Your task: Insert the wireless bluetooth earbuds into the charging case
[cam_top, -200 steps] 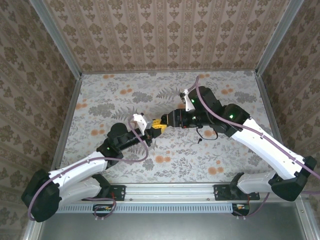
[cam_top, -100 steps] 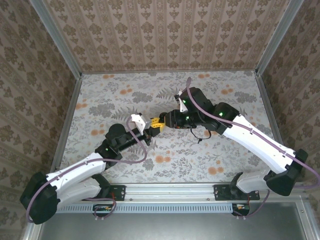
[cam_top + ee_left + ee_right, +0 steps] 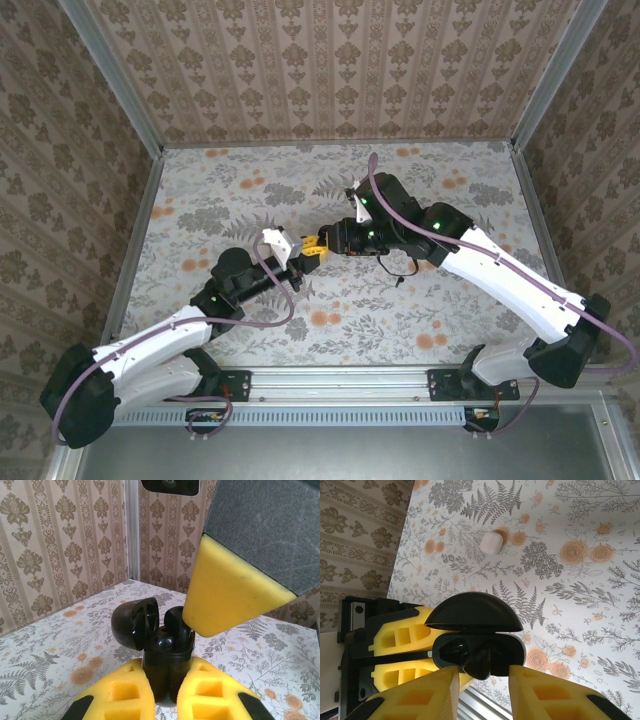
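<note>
Case (image 3: 167,655) tight in left pincer (image 3: 167,680), right pincer (image 3: 485,674) part open around earbud.

Right gripper (image 3: 325,243) has moved toward the tabletop's left edge, closer to the left gripper (image 3: 167,677) and the charging case (image 3: 167,655). It is now part open around an earbud (image 3: 480,662) at the case. The right elbow swung left with it, and the left arm nudged slightly left.

No lettering, brand, number or sign can be read. The charging case (image 3: 162,672) is plain black. The walls (image 3: 330,60) and table (image 3: 230,190) bear only patterns.
</note>
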Available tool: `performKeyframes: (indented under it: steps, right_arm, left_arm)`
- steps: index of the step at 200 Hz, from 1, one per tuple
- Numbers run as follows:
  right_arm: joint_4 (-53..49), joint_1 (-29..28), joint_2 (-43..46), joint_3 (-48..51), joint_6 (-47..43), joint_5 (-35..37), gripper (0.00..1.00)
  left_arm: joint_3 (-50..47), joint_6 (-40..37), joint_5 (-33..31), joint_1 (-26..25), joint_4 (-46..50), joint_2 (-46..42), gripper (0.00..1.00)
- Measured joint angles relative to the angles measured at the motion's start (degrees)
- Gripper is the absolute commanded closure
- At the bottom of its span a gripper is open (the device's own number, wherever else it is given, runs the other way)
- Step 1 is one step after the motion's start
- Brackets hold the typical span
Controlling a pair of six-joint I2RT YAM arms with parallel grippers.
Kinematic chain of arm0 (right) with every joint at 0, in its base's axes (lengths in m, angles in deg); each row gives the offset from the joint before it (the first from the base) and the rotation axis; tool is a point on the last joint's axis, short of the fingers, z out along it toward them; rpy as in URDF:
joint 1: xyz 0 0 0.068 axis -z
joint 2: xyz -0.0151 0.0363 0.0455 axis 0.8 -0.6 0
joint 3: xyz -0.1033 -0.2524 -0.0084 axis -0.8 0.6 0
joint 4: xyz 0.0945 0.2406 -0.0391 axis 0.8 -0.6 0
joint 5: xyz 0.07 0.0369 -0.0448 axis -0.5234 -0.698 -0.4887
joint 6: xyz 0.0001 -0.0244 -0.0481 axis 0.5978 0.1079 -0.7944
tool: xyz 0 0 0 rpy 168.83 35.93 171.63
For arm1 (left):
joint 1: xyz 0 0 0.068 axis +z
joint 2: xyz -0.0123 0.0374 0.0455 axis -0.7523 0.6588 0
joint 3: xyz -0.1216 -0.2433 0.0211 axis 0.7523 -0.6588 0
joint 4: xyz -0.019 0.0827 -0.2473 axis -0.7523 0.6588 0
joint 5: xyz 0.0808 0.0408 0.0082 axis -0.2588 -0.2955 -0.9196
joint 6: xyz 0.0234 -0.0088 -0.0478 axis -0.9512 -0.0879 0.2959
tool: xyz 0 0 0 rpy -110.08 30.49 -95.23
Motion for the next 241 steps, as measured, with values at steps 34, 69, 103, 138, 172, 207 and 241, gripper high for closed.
performKeyframes:
  steps: [34,69,103,138,172,207,241]
  right_arm:
    - [0.0,-0.3,-0.2,-0.3,0.0,0.0,0.68]
    - [-0.2,-0.3,-2.1,-1.2,0.0,0.0,0.68]
    - [-0.5,-0.3,-3.6,-1.7,-0.1,0.0,0.68]
    - [-0.6,-0.3,-4.8,-3.2,-0.5,0.5,0.68]
    - [-1.7,-0.3,-6.3,-4.4,-1.1,1.4,0.74]
    - [-2.8,-0.4,-7.1,-4.8,-2.1,2.0,0.84]
    - [-2.3,-0.6,-6.8,-4.3,-3.7,2.1,0.84]
  left_arm:
    - [0.0,0.0,-0.1,-0.3,0.0,0.0,1.0]
    - [0.0,0.0,-0.9,-0.2,1.6,0.0,1.0]
    - [-0.1,-0.4,-1.6,-0.3,3.0,0.2,1.0]
    - [-0.1,-0.6,-1.4,-0.7,3.0,0.2,1.0]
    - [-0.1,-1.2,-1.2,-1.0,3.3,0.7,1.0]
    - [-0.1,-1.9,-1.4,-1.0,5.0,0.9,1.0]
    - [-0.1,-1.9,-1.4,-1.1,5.2,0.9,1.0]
